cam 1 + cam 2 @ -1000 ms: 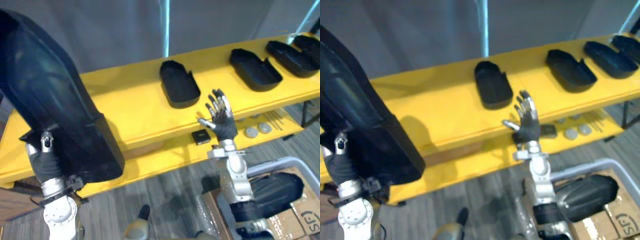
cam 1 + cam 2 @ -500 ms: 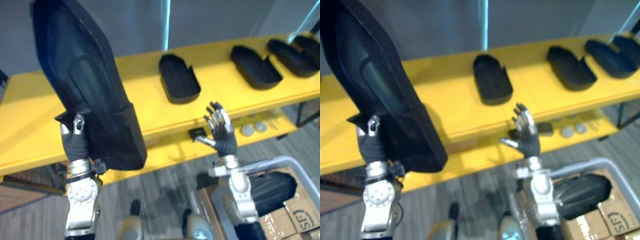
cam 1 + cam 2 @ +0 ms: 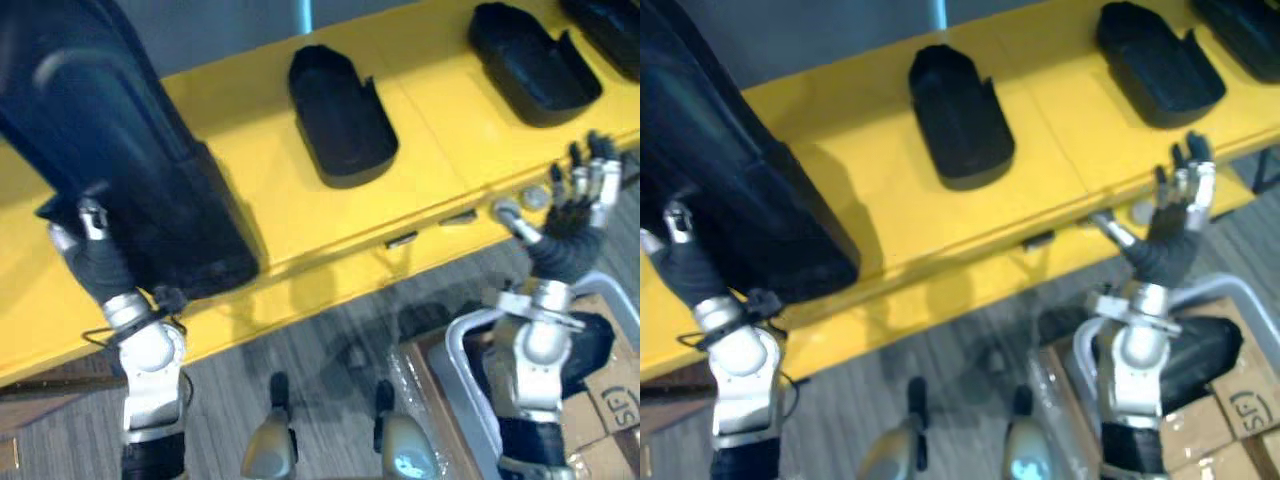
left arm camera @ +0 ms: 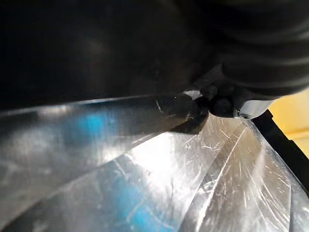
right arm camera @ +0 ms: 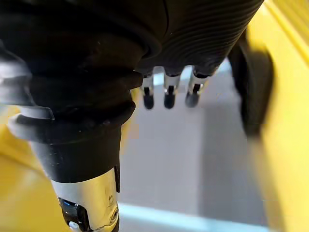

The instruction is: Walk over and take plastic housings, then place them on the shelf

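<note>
Left eye view, far left first: the left hand point(image 3: 95, 265) has the big black housing point(image 3: 110, 150) up in front of the yellow shelf point(image 3: 270, 205). Its thumb is pressed on the near face at the low end and the fingers are out of sight behind the wall, so I read it as a pinch on the left side wall's rim. The shell stands steeply tilted, with most of its length above the hand. Its lower corner is clear of the shelf top.

It looks like a stiff moulded shell, hollow, and probably light for its bulk. The left wrist view shows the surface glossy and finely scratched point(image 4: 193, 183), so expect it to be slick under dark fingertips. Held low with that much shell overhead, it will want to tip. A hold across a wall rim, thumb one side and fingers the other, looks safest, and it should go down flat, open side up like its neighbours.

Moving right, a smaller housing point(image 3: 340, 115) lies open side up on the shelf, well clear of the held one. Further right sits a second housing point(image 3: 530, 60) in the same pose.

Far right — the right hand point(image 3: 572, 220) is raised just off the shelf's front edge, fingers spread wide and palm empty, touching nothing. A cardboard box point(image 3: 612, 405) sits on the floor below it.
</note>
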You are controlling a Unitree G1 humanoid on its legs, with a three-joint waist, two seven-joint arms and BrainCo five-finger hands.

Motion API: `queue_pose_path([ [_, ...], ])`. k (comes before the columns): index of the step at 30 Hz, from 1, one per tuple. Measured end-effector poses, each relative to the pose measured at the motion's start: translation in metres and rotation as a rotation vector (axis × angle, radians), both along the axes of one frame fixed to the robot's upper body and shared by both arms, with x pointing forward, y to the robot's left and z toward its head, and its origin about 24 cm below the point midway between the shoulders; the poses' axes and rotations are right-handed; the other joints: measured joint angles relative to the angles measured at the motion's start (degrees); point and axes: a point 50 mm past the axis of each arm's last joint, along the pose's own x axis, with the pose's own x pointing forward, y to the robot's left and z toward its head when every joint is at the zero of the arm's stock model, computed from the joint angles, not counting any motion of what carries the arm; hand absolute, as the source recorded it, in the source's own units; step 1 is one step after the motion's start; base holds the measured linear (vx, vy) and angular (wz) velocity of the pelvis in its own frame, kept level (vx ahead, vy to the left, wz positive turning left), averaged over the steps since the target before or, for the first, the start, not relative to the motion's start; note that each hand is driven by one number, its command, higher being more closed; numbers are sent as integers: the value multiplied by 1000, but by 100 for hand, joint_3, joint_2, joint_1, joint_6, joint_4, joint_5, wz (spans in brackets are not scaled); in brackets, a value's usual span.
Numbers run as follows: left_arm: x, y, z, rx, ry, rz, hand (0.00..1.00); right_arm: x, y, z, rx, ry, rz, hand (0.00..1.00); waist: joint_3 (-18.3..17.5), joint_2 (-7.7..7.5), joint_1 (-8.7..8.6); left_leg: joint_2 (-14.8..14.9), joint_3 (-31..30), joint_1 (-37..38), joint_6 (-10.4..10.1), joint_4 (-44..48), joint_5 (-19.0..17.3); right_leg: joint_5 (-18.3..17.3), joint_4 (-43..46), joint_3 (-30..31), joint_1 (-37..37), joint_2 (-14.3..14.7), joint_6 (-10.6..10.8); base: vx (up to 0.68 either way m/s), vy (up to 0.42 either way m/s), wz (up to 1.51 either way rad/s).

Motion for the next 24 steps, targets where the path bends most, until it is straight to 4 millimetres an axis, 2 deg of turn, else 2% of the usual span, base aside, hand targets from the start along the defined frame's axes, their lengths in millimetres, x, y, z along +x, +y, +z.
queue_pose_path([
  [1,0,9,2,-2,17,40,100,-7,-4,-2,6,3,-38,0,0,0,-74,-6,86,25,9,35,-35,-1,3,61,0,-5,2,-7,18,-40],
  [4,9,27,5,-11,79,102,100,-21,-15,-1,15,-5,-110,0,-1,0,-123,0,334,169,8,43,-101,-1,-2,297,-46,27,16,-11,13,-40],
  [8,23,44,3,-46,178,124,100,-31,-26,-1,1,5,-161,0,-4,1,-272,12,588,226,10,89,-156,7,17,484,-106,50,45,16,4,-32],
  [10,35,53,1,-82,231,123,100,-35,-31,-9,0,70,-170,0,-20,-7,-397,20,740,315,10,82,-167,35,53,582,-88,73,71,52,0,-26],
  [12,41,57,1,-98,260,125,100,-37,-33,-15,4,110,-162,0,-24,-1,-425,20,863,387,15,78,-181,64,43,633,-75,77,83,28,7,-25],
  [13,48,61,0,-109,303,115,100,-40,-34,-21,7,141,-145,0,-91,22,-535,16,908,397,20,76,-199,67,38,640,-71,73,89,28,11,-15],
  [14,50,62,0,-114,323,115,100,-41,-34,-22,2,151,-140,0,-107,24,-566,15,922,410,21,76,-204,71,38,648,-66,73,93,20,11,-16],
  [16,60,67,-3,-149,388,102,100,-45,-35,-28,4,180,-125,0,-119,25,-575,24,1067,512,21,78,-231,103,23,737,-32,87,99,3,12,-27],
  [21,75,85,-34,-278,653,125,100,-49,-32,-38,-3,238,-74,0,-405,76,-759,80,1314,578,18,106,-319,240,-184,919,13,132,112,-3,9,-22],
  [24,77,98,-33,-303,741,142,100,-48,-29,-41,10,246,-45,0,-409,75,-827,99,1369,576,17,141,-318,289,-212,939,14,133,104,-9,5,-7],
])
